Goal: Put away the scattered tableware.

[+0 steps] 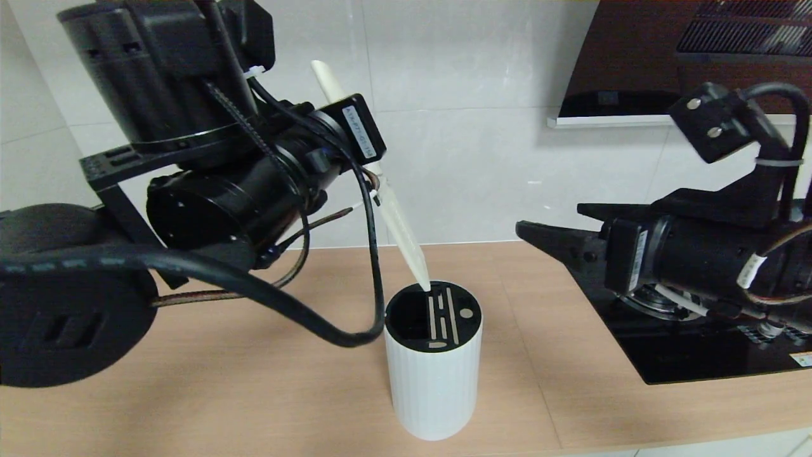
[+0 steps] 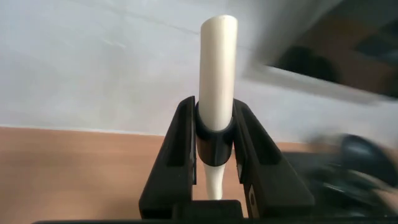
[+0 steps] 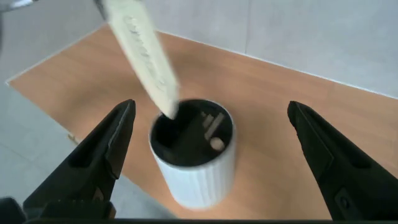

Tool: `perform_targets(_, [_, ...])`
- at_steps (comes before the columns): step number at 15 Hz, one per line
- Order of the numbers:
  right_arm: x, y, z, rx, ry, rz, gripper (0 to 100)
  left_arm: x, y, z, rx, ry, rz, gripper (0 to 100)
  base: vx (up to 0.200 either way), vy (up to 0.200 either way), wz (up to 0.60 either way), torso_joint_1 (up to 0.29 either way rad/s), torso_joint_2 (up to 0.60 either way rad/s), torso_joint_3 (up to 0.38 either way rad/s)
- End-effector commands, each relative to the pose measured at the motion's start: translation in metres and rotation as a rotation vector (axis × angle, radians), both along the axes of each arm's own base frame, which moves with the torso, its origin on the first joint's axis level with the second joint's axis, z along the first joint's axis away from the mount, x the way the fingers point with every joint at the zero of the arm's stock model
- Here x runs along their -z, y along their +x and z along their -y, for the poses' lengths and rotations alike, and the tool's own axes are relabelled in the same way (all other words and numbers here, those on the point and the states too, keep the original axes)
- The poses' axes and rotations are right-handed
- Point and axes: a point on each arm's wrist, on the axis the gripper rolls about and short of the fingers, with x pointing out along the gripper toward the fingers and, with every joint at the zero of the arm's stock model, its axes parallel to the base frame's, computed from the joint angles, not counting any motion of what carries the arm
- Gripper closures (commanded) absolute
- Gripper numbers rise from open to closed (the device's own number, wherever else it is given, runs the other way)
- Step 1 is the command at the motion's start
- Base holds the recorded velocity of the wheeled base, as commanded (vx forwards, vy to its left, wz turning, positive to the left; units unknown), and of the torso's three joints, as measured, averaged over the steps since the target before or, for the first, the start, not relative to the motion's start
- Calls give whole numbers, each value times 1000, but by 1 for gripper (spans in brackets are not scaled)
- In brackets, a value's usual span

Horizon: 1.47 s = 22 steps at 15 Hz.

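The left gripper (image 2: 214, 111) is closed tight on the handle of a cream-coloured knife (image 1: 406, 238). Its two black fingers (image 2: 180, 134) press against a dark band on the handle, and the rounded handle end sticks out beyond them. Nothing else touches this gripper.

The knife looks stiff and light, with a smooth handle that could slip or twist in a loose hold. The handle is the sensible place to grip it. The flat blade is thin, so its edge and tip probably would not take a knock against a hard rim well.

From the gripper, the knife slants downward. Its tip sits at the rim of the large open compartment in the black top of a white ribbed holder (image 1: 434, 381), just beside the narrow slots. Whether the tip touches the rim cannot be told.

The holder stands upright on a light wooden counter (image 1: 254, 381), near its front edge. A black stove top (image 1: 666, 355) lies well apart, on the robot's right.

The right gripper (image 3: 210, 107) hangs near the holder with its fingers spread wide, holding and touching nothing.
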Motion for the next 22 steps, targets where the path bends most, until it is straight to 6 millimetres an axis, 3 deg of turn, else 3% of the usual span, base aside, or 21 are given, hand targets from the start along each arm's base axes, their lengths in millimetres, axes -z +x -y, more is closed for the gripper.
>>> perform_targets(1, [-10,-6,11,16,26,29,0,14,-2,20,-35,63,-24,100,0,0,0,0,0,0])
perform_targets(4, [-7,-3,9,19,18,20,0,38,-5,29,-27,161,-40,100,0,0,0,0,0,0])
perform_targets(8, [-6,-2,9,20,17,19,0,66,8,42,-71,233,10,100,0,0,0,0,0,0])
perform_targets(14, [-4,0,7,19,10,11,0,80,14,47,-70,259,-16,100,0,0,0,0,0,0])
perform_targets(17, [-1,2,6,20,3,3,0,114,23,61,-87,309,-67,100,0,0,0,0,0,0])
perform_targets(22, [2,4,4,20,-3,-4,0,133,28,69,-101,312,-88,100,0,0,0,0,0,0])
